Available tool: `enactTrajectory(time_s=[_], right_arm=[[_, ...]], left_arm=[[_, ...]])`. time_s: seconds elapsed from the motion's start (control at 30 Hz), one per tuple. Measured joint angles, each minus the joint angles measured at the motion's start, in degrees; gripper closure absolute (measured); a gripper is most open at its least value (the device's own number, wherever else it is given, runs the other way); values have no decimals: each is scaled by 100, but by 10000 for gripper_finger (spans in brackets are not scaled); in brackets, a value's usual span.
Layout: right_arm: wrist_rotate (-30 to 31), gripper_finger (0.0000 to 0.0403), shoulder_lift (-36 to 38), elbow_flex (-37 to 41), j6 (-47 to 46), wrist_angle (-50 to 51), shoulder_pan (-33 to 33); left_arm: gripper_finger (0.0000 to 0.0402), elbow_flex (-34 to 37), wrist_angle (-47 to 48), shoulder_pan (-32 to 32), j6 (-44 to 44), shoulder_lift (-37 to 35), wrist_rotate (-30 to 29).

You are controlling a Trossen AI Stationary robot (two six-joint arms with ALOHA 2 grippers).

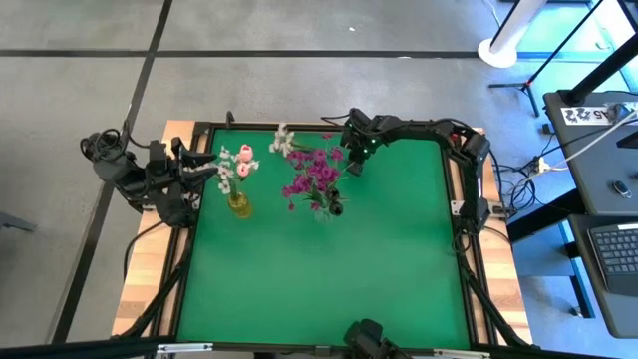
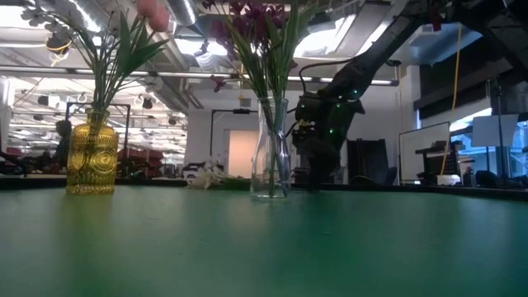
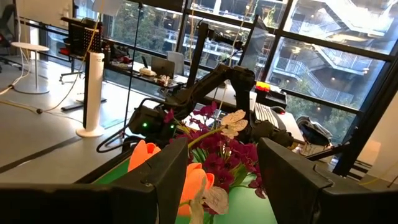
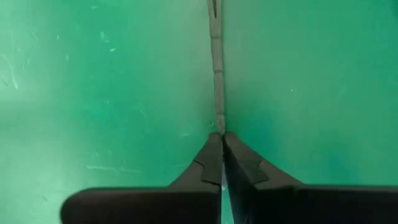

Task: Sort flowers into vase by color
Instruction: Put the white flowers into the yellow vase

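Observation:
A yellow vase (image 1: 239,205) holds white and pale pink flowers (image 1: 236,163); it also shows in the low view (image 2: 92,161). A clear vase (image 1: 330,207) holds magenta-purple flowers (image 1: 313,172). A white sprig (image 1: 282,139) lies on the green mat near the far edge. My right gripper (image 1: 351,156) is down at the mat beside it, shut on a thin green stem (image 4: 217,93); the stem's head is outside the right wrist view. My left gripper (image 1: 207,171) is open at the table's left, level with the pink flowers (image 3: 196,180), which show between its fingers. My right gripper pinches the thin green stem between its two fingertips (image 4: 211,155), at the stem's near part (image 4: 219,124). The fingers come from above, pointing down at the mat. The stem runs straight away from them, lying flat on the mat.
The mat's near half (image 1: 329,289) holds nothing but the low camera mount (image 1: 366,337) at the near edge. A dark frame (image 1: 454,209) runs round the table. The yellow vase stands at the far left, the clear vase near the middle of the mat's far half.

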State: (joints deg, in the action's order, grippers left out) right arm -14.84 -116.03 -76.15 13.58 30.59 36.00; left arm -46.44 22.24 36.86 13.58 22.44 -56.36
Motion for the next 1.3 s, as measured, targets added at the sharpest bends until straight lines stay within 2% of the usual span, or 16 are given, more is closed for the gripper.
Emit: enactTrajectory(time_s=[0.27,0.6,0.87,0.97,1.13,1.3], right_arm=[[-560,401,611,-209,-460,25,-7],[-766,403,1610,-207,-778,-91,-1],[-1029,402,2530,-211,-1081,-370,-1],[-1035,402,2828,-220,-1181,-265,-4],[-816,402,2930,-197,-991,219,-233],[-425,396,2497,198,-655,-171,-475]], left_arm=[[211,0,-4,0,-14,0,0],[211,0,-35,0,-61,0,-9],[211,-2,-1199,2,-872,-2,-162],[211,-2,-1310,2,-1029,-2,-162],[211,-2,-1283,2,-990,15,-155],[211,-2,-1236,0,-981,18,-150]])
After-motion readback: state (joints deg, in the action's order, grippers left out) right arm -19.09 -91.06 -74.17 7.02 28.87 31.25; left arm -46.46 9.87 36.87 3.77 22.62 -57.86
